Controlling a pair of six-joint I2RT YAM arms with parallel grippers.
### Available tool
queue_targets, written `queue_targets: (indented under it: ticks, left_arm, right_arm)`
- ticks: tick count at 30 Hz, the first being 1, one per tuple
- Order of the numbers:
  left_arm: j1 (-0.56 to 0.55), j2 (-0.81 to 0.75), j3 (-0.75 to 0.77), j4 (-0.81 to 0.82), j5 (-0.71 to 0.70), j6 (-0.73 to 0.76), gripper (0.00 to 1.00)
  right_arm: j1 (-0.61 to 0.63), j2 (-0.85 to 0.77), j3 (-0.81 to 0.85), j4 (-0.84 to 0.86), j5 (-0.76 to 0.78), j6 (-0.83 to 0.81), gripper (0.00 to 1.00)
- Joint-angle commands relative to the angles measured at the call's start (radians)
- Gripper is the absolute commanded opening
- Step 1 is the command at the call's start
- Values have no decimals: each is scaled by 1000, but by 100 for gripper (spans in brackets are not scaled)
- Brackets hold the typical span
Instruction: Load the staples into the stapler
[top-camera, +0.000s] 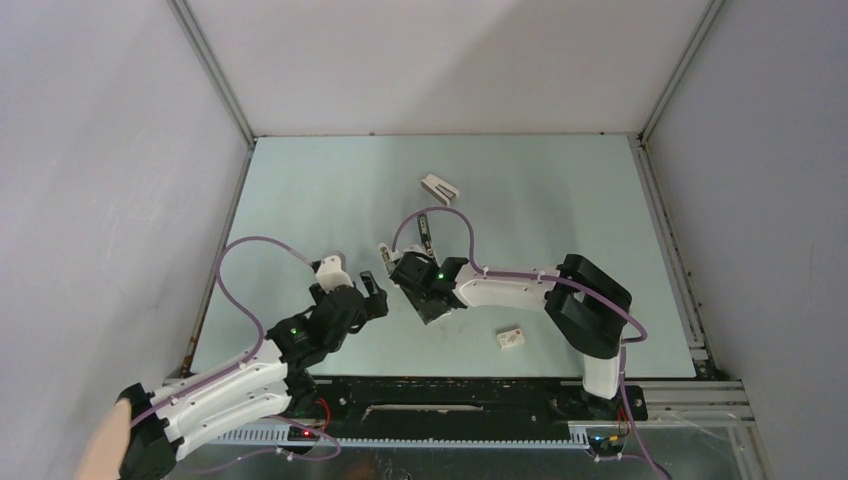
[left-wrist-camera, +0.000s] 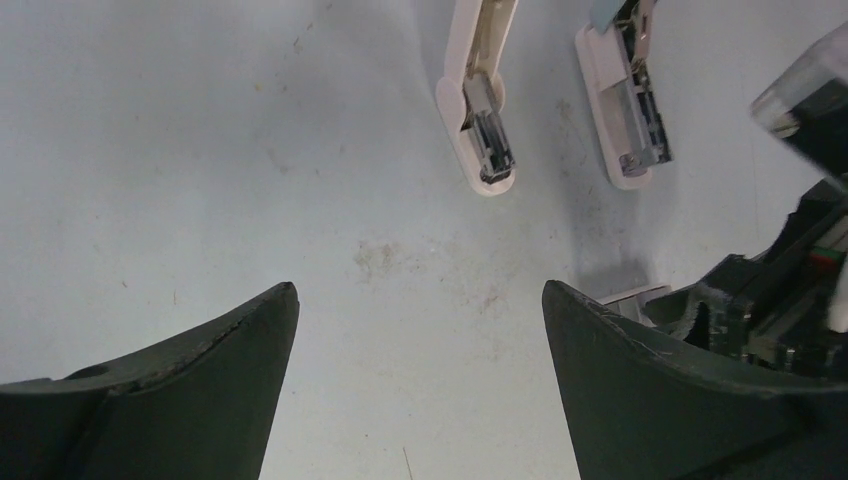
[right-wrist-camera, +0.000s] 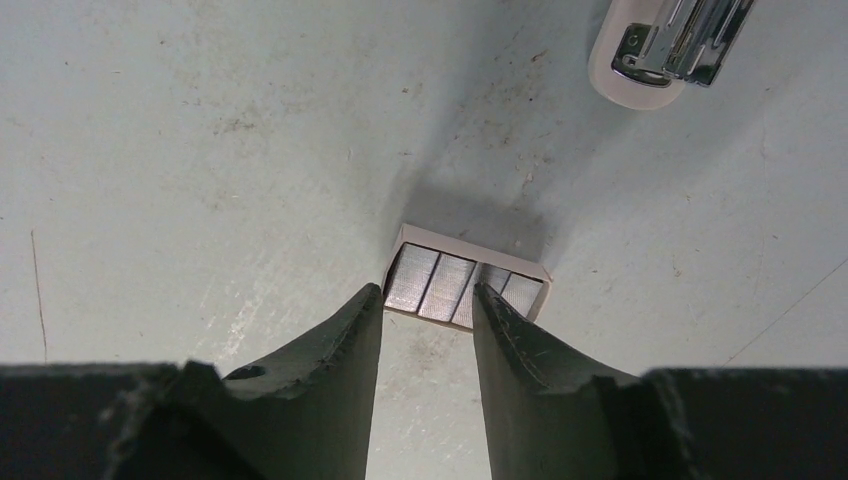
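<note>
Right wrist: staples (right-wrist-camera: 465, 286), long axis crosswise, right end nearer

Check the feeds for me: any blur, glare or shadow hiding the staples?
Right wrist: sharp, the staples read clearly; a soft shadow lies behind their tray; chrome on the stapler glints. Left wrist: the table is crisp, the right arm at upper right is blurred. Top external: even light, no glare, staples too small to make out.
</note>
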Motion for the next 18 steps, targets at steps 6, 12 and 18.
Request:
queue_targets:
  ticks: [6,12,18]
  left_arm:
    - [1,-45,36,127,-71,210,96]
    - [1,-6,50,94,-85,232,96]
    - [1,23,70,72,-95,253,96]
  right_arm:
    - [5,-65,28,-28,38,0,43]
    - [5,-102,29,-32,49,1,42]
    - [4,-75,28,-30,61,10,37]
